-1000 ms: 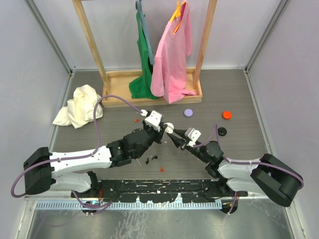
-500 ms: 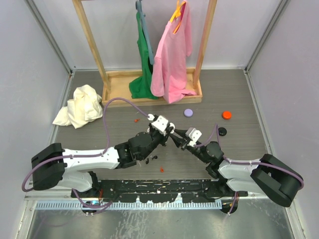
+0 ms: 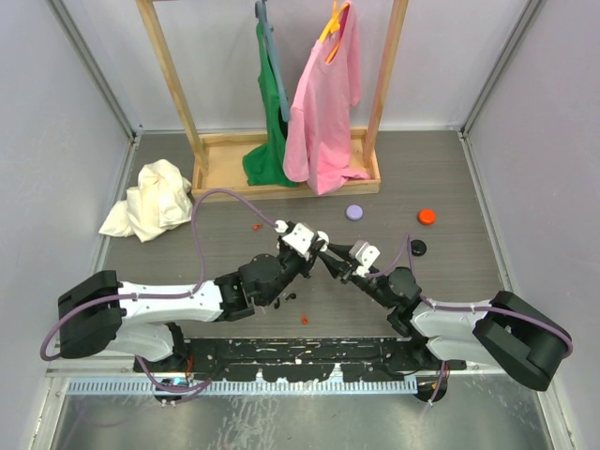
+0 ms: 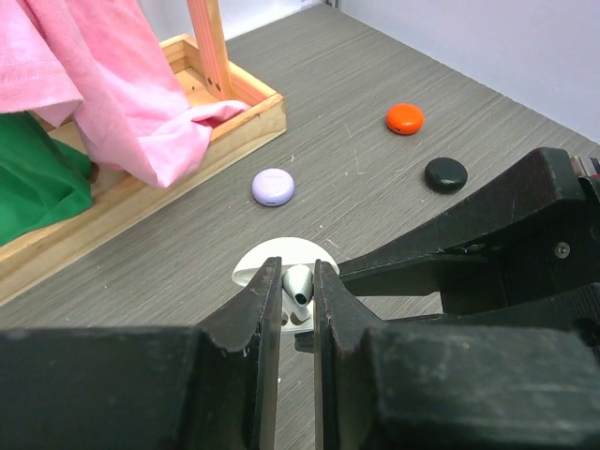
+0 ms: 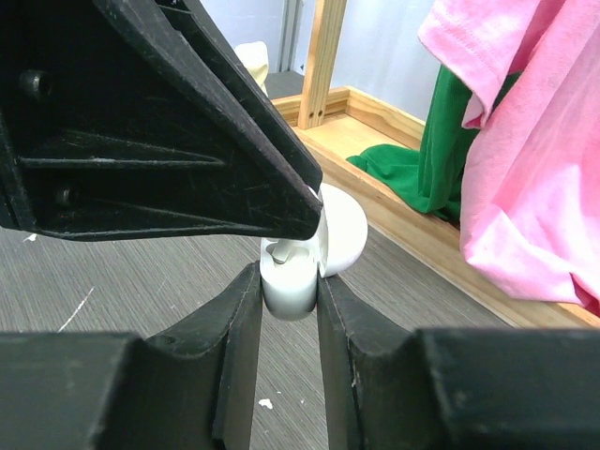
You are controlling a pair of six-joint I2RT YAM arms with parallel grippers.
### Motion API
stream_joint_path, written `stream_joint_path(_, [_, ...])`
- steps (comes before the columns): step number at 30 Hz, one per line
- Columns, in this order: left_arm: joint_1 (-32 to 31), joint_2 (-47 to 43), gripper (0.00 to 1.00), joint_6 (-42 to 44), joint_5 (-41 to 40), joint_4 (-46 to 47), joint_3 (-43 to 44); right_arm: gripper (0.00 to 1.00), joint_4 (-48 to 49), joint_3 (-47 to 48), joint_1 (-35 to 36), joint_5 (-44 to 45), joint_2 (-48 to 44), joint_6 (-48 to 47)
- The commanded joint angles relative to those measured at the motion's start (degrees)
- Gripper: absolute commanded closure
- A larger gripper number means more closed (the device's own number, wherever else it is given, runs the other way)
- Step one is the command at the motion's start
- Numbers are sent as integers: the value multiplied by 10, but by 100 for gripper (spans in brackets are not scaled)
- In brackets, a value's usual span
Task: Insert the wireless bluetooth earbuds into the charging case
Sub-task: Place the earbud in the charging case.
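Left wrist, purple disc point(image 4: 273, 187), orange disc point(image 4: 405, 118), black disc point(image 4: 445, 174) past case point(image 4: 281, 248)

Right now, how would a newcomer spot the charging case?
From the wooden rack, come forward to the middle of the scene. The charging case sits pinched in the right gripper: white and lid open, unlike the flat purple disc, orange disc and black disc.
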Motion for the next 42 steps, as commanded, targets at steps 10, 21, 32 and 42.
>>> stream_joint_path(10, [-21, -1, 100, 55, -30, 84, -20, 99, 63, -5, 1, 19, -14, 4])
stream_joint_path(21, [-46, 29, 92, 64, -68, 83, -19, 99, 67, -7, 1, 24, -16, 5])
stream_joint_path(32, [-56, 37, 78, 39, -93, 84, -22, 99, 72, -9, 1, 24, -16, 5])
stream_joint_path(42, [-58, -22, 51, -99, -87, -145, 68, 99, 71, -8, 1, 25, -13, 4])
